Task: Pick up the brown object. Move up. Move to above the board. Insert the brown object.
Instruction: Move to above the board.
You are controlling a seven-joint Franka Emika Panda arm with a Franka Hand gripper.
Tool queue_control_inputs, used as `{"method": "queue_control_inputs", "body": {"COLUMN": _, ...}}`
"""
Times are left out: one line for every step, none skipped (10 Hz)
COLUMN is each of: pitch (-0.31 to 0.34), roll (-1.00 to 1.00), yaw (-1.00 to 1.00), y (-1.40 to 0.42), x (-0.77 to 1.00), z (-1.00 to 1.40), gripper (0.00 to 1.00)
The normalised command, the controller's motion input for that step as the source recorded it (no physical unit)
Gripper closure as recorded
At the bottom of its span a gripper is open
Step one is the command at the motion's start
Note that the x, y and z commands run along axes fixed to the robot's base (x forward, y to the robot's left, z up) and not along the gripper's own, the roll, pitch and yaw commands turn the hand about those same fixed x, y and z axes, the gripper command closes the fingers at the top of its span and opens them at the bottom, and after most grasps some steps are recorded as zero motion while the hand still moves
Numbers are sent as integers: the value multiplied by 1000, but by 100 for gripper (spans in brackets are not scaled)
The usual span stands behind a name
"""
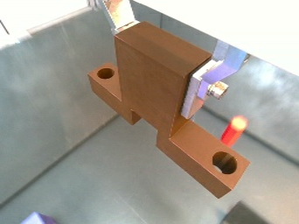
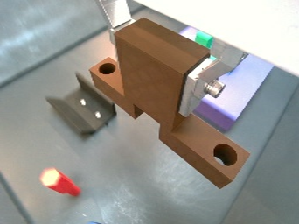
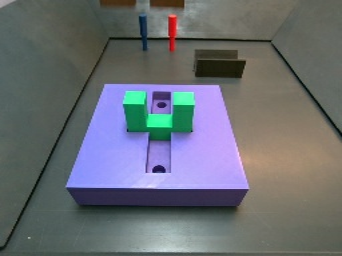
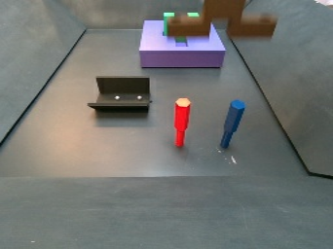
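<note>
My gripper is shut on the upright stem of the brown object, an orange-brown T-shaped block with round holes at both ends of its bar. The silver fingers press the stem's two sides, as both wrist views show. The block hangs high above the floor, at the upper edge of both side views. The purple board lies flat, with a green U-shaped block over its holed groove. In a wrist view the board lies beyond the block.
The dark fixture stands on the grey floor and also shows in a wrist view. A red peg and a blue peg stand upright side by side. Grey walls enclose the floor.
</note>
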Motion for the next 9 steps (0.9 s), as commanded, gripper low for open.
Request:
{"method": "queue_control_inputs", "body": {"pitch": 94, "roll": 9, "yaw": 2, "y": -3, "x": 28, "z": 757, "gripper": 100}}
{"method": "queue_control_inputs", "body": {"pitch": 60, "roll": 13, "yaw": 4, "y": -5, "x": 33, "z": 287, "gripper": 100}}
{"method": "queue_control_inputs", "body": {"pitch": 91, "roll": 33, "yaw": 48, "y": -1400, "x": 294, "z": 233, "gripper": 100}}
{"method": "queue_control_inputs", "body": {"pitch": 100, "roll": 36, "yaw": 49, "y": -1400, "x": 287, "z": 223, "gripper": 100}}
{"method": "queue_control_inputs", "body": {"pitch": 126, "roll": 59, "yaw": 36, "y": -1400, "x": 300, "z": 228, "gripper": 100}}
{"method": "queue_control_inputs", "body": {"pitch": 137, "roll": -3, "yaw": 20, "y": -1400, "x": 323, "z": 232, "gripper": 100}}
{"method": "queue_control_inputs", "body": {"pitch": 146, "roll": -3, "yaw": 13, "y": -1400, "x": 337, "z": 229, "gripper": 100}}
{"method": "queue_control_inputs", "body": {"pitch": 153, "roll": 25, "yaw": 11, "y": -1400, "x": 353, "z": 236, "gripper": 100}}
{"method": "queue_control_inputs", "body": {"pitch": 157, "roll": 2, "yaw": 13, "y": -1400, "x": 379, "z": 245, "gripper": 100}}
